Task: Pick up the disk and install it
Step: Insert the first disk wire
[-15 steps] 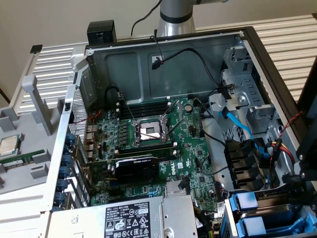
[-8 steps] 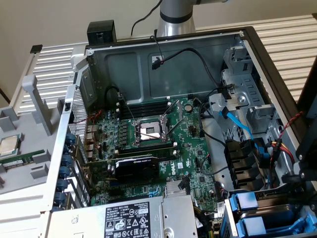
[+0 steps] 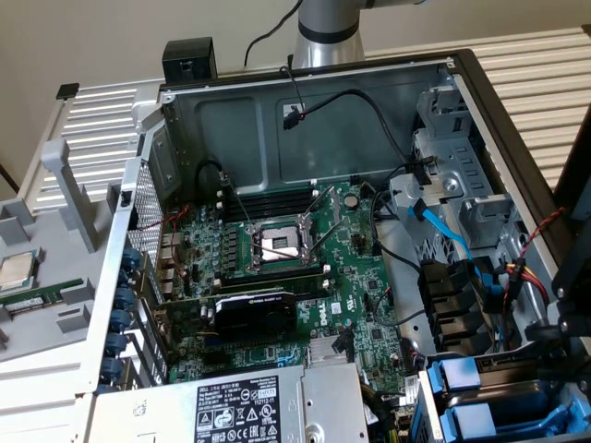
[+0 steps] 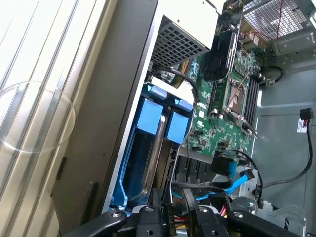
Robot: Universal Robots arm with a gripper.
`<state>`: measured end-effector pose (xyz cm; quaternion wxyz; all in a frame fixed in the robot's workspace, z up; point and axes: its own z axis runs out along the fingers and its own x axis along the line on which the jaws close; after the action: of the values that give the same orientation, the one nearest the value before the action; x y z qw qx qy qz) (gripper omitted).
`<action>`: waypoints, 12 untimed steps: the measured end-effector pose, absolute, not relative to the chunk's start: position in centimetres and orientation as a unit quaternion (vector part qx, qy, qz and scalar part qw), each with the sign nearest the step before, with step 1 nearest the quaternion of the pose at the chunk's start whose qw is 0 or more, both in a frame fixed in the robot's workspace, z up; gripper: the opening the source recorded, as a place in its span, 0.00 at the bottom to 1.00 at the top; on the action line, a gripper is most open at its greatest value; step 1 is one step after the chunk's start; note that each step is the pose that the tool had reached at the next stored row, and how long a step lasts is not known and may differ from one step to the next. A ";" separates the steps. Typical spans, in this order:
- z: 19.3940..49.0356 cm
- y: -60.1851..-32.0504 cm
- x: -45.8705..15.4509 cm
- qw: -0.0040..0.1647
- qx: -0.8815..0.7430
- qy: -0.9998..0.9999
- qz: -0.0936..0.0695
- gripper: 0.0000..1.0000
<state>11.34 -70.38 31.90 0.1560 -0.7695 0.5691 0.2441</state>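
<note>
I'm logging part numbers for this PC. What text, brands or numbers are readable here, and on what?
"DELL" can be read on the green motherboard.
Power supply label: lines of print and compliance symbols, mostly too small to read, but "DELL" and the CE mark are readable.
Graphics card: a strip of pale lettering, blurred.
Cable tag: white with a red mark, too small to read.

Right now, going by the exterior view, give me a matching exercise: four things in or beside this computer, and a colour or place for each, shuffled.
Things:
1. graphics card
2. drive carrier fronts
3. CPU chip
4. power supply label

Colour or place:
A. silver, lying on the grey tray at the exterior view's left
B. white with black print
C. black, across the motherboard
D. blue, at the exterior view's lower right

Pairs: 1-C, 2-D, 3-A, 4-B
</note>
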 end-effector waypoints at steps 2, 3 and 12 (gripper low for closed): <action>31.9 -70.4 11.3 0.156 -0.769 0.569 0.245 0.30; 31.9 -70.4 11.3 0.156 -0.769 0.569 0.245 0.30; 31.9 -70.4 11.4 0.153 -0.770 0.570 0.243 0.30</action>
<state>11.35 -70.38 31.87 0.1528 -0.7698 0.5701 0.2429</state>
